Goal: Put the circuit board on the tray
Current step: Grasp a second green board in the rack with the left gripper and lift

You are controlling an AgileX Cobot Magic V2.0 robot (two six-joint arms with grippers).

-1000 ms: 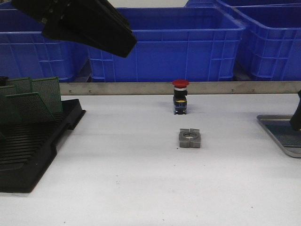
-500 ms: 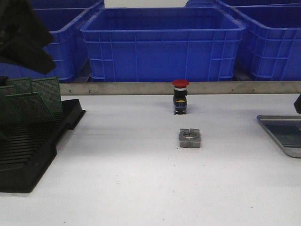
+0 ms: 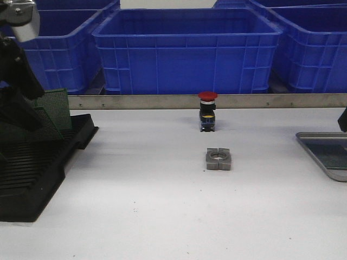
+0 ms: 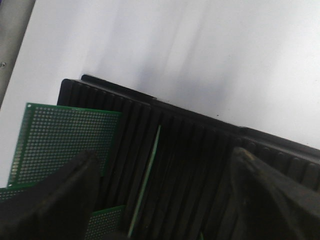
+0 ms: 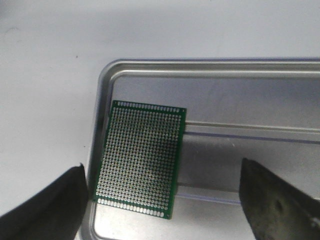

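Observation:
A green perforated circuit board lies flat in the grey metal tray, near one corner. My right gripper hovers over it, open and empty, with a finger on each side. In the front view the tray is at the right edge. My left gripper is open and empty just above the black slotted rack. One board leans at the rack's end. Another board stands edge-on between my fingers. My left arm hides most of the rack's boards in the front view.
A red-capped push button and a grey metal block with a hole stand mid-table. Blue plastic crates line the back behind a metal strip. The rack fills the left side of the table.
My left arm has swung from high over the crates down to the rack at the left. My right gripper has stayed at the right edge of the front view.

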